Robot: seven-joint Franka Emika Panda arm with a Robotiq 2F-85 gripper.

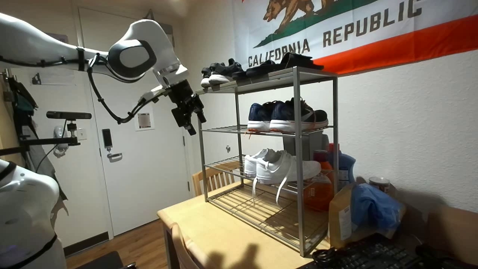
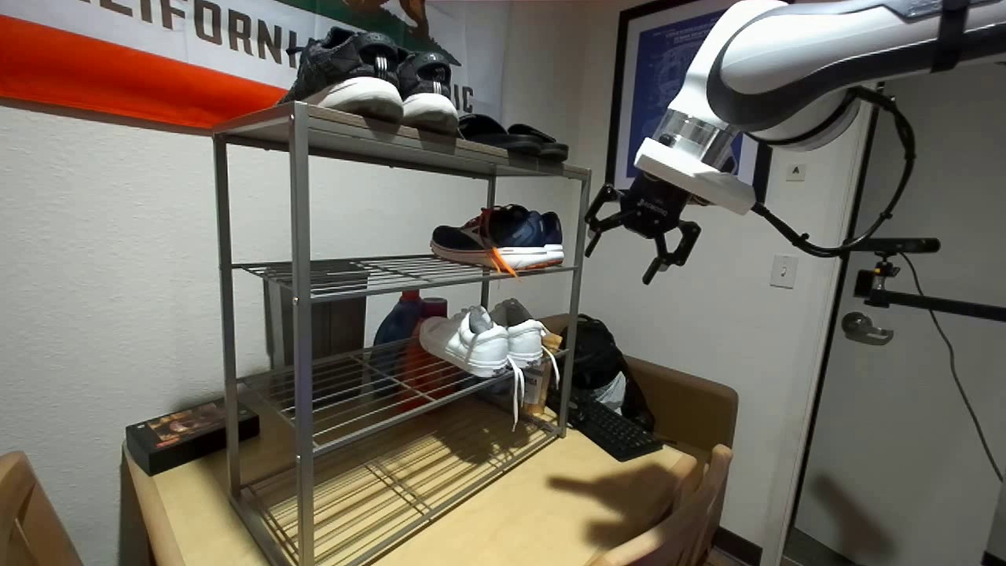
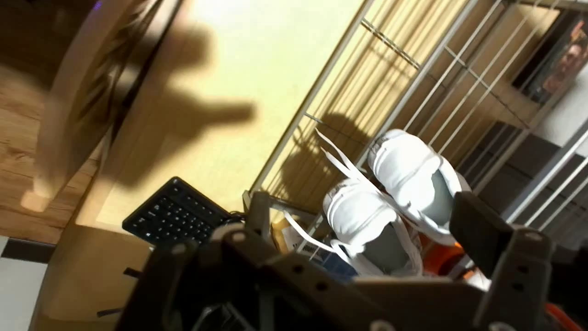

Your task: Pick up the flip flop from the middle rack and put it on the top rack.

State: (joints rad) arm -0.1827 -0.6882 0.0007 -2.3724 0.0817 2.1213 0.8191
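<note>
Two flat dark flip flops lie on the top rack (image 2: 369,135), at the end away from the dark sneakers. They show in both exterior views, as flip flop (image 2: 491,132) and flip flop (image 1: 261,69). The middle rack (image 2: 377,275) holds navy sneakers with white soles (image 2: 503,248); I see no flip flop on it. My gripper (image 2: 618,266) is open and empty, pointing down outside the shelving unit's long side, about level with the middle rack. It also shows in an exterior view (image 1: 197,127) and in the wrist view (image 3: 367,214), with fingers wide apart.
Dark sneakers with white soles (image 2: 369,86) stand on the top rack. White shoes (image 2: 479,342) sit on the tier below the middle rack, laces hanging. The unit's corner post (image 1: 298,160) stands on the wooden table (image 1: 186,215). A keyboard (image 3: 179,214) and chair (image 3: 78,105) are nearby.
</note>
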